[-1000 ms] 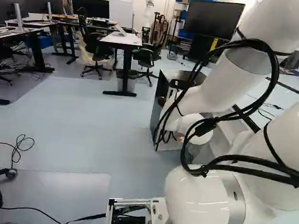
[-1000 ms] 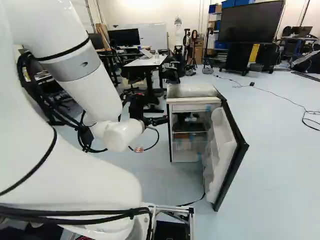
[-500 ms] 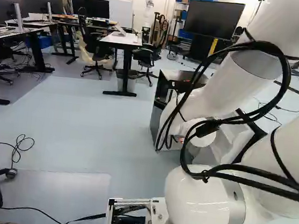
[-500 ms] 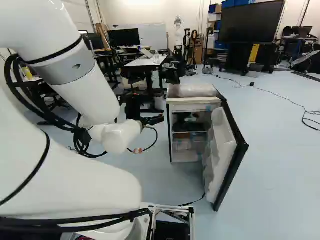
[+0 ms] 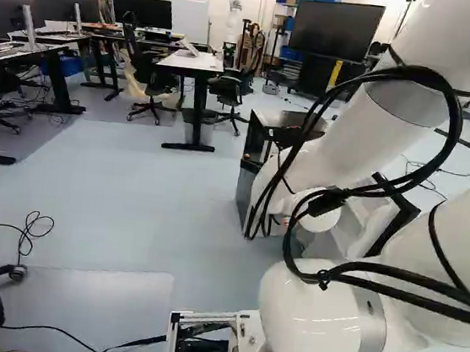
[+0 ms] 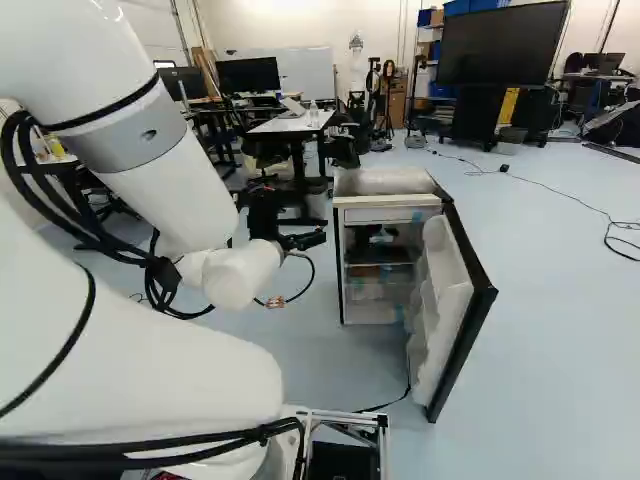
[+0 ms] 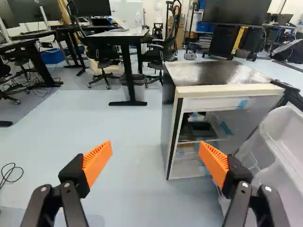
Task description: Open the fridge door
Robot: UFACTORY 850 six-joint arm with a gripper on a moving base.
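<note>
"What's nearest?"

"The arm (image 6: 185, 200), white, with black cables looped along it. Beyond its lowest joint (image 5: 307, 324), on the right, is the fridge door (image 6: 455, 315). It's wide open, swung out to the near right, its pale inner side and moulded shelves showing."

"And the tool (image 6: 312, 240)?"

"Near the fridge, on the left. Its 2 fingers stand well apart, with bare floor (image 7: 132, 189) between them from the wrist camera. The 2 orange pads (image 7: 98, 163) hold nothing."

"How does the fridge (image 6: 385, 182) stand?"

"Upright on the floor, ahead and right of the tool, its front uncovered. There's a wire shelf (image 7: 203, 140) inside, and on it what looks like a dark tray (image 7: 202, 128), though it's murky in there."

"Farther off?"

"To the far left, a white-topped desk (image 6: 290, 124) on dark legs, with a bin (image 7: 137, 85) beneath and 2 black chairs (image 7: 104, 52) by it. Past the fridge, to the far right, a large dark screen (image 6: 503, 45) on a stand."
</note>
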